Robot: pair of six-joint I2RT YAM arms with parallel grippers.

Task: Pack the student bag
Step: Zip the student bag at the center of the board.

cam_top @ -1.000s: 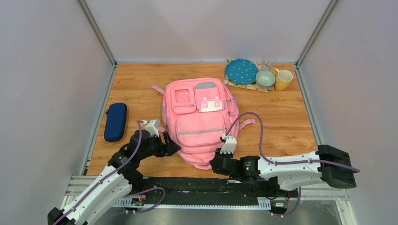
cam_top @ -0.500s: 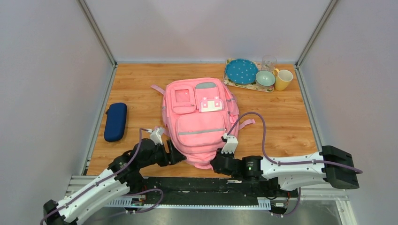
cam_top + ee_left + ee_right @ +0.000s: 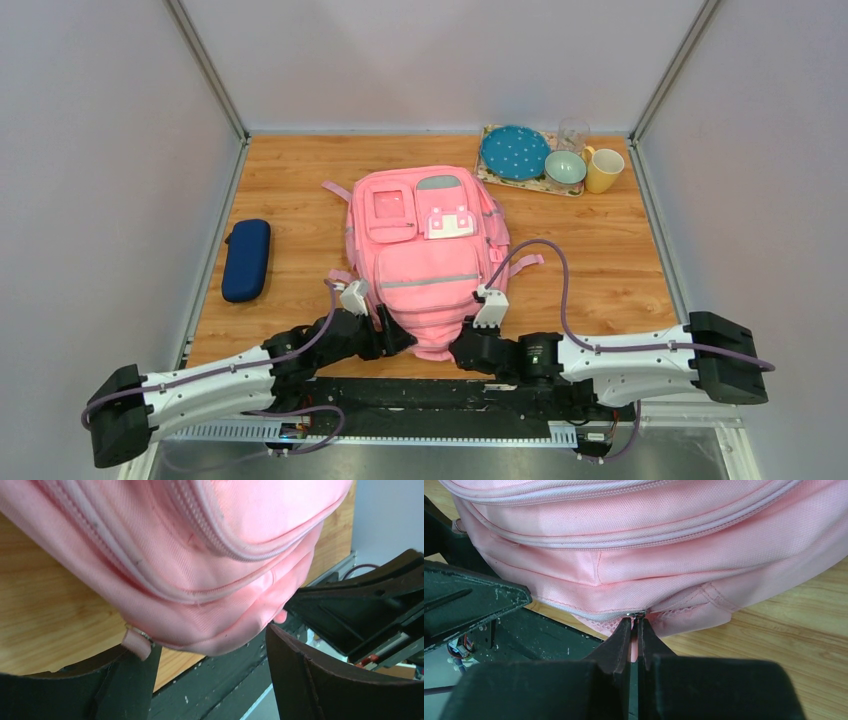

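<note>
On the table (image 3: pixel 300 170), student bag (image 3: pixel 425 262) lies lengthwise near-to-far.

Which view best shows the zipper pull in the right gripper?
Right wrist view: the zipper pull sits close up in the shut right gripper. Top view hides it; left wrist view shows perhaps a pink sliver.

The student bag (image 3: pixel 425 260) is matt pink woven cloth with stitched seams, and its zip pull (image 3: pixel 638 614) is a shiny bit of metal. Table (image 3: pixel 290 190) looks like smooth wood grain. Right gripper (image 3: pixel 634 625) is matt black plastic, kinda scuffed.
</note>
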